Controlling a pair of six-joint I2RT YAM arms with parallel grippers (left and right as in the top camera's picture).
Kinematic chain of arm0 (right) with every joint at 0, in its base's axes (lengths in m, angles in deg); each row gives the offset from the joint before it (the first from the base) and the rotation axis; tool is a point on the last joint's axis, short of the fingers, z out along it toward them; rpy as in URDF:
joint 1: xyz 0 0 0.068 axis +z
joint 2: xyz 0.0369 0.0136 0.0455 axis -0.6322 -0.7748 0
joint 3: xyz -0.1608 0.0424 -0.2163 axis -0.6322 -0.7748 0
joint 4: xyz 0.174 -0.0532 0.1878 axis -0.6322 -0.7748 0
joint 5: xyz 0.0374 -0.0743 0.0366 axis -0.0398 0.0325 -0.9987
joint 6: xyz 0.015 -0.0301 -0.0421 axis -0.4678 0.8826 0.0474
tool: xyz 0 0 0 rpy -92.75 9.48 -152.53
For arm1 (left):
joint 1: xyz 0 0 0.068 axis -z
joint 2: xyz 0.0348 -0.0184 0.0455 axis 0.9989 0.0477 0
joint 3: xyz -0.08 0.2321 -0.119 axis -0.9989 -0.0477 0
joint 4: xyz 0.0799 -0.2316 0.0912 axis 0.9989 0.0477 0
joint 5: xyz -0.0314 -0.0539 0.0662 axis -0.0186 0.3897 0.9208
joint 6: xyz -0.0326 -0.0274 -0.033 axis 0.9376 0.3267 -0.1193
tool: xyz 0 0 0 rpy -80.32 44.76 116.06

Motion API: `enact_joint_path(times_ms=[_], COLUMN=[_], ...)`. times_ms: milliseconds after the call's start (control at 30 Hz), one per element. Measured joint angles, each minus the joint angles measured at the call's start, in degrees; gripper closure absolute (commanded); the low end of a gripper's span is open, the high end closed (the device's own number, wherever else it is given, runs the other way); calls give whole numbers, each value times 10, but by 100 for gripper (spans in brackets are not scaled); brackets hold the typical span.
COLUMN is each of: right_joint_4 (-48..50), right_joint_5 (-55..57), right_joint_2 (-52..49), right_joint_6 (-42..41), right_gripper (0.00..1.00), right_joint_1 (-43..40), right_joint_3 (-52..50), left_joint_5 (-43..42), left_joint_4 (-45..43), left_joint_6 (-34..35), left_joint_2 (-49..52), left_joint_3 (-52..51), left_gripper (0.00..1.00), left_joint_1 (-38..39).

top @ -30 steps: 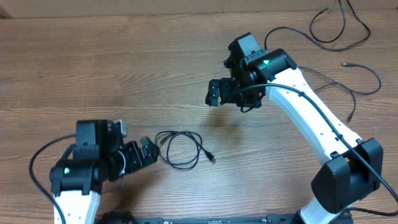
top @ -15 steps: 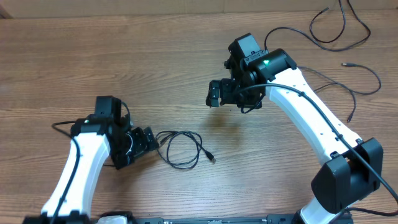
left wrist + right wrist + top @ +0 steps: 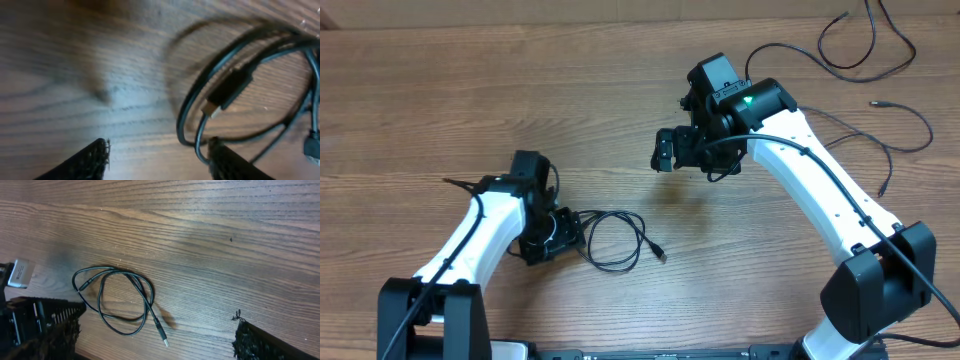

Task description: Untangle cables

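The left pincer (image 3: 568,232) is sitting low at the coiled cable (image 3: 227,91) near the front of the desk (image 3: 470,100). Its jaws are standing partly apart and gripping nothing, with one fingertip (image 3: 230,162) just beside the loop. The right pincer (image 3: 665,150) is hovering wide open and empty. Two other cables (image 3: 876,103) are lying at the far right.

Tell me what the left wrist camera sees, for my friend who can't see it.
A thin black cable lies coiled in a loop on the wooden table, its small plug resting inside the loop. Along the bottom edge, the left gripper shows two black fingertips standing apart, one by the loop's edge, holding nothing.
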Motion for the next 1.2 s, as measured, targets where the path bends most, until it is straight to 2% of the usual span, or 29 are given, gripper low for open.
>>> enact_joint_path(times_ms=[67, 233, 633, 833, 967, 1067, 1200], right_joint_4=[-3, -5, -3, -9, -13, -13, -14], right_joint_5=[0, 0, 0, 0, 0, 0, 0], right_joint_2=[0, 0, 0, 0, 0, 0, 0], right_joint_6=[0, 0, 0, 0, 0, 0, 0], right_gripper=[0, 0, 0, 0, 0, 0, 0], right_joint_1=[0, 0, 0, 0, 0, 0, 0], right_joint_3=[0, 0, 0, 0, 0, 0, 0], left_joint_5=[17, 29, -2, 15, 30, 36, 40], left_joint_4=[-13, -43, -78, -104, -111, -116, -113], left_joint_6=[9, 14, 18, 20, 23, 23, 22], left_joint_2=[1, 6, 17, 28, 35, 41, 49], left_joint_3=[0, 0, 0, 0, 0, 0, 0], left_gripper=[52, 56, 54, 62, 74, 96, 96], left_joint_1=[2, 2, 25, 59, 59, 59, 59])
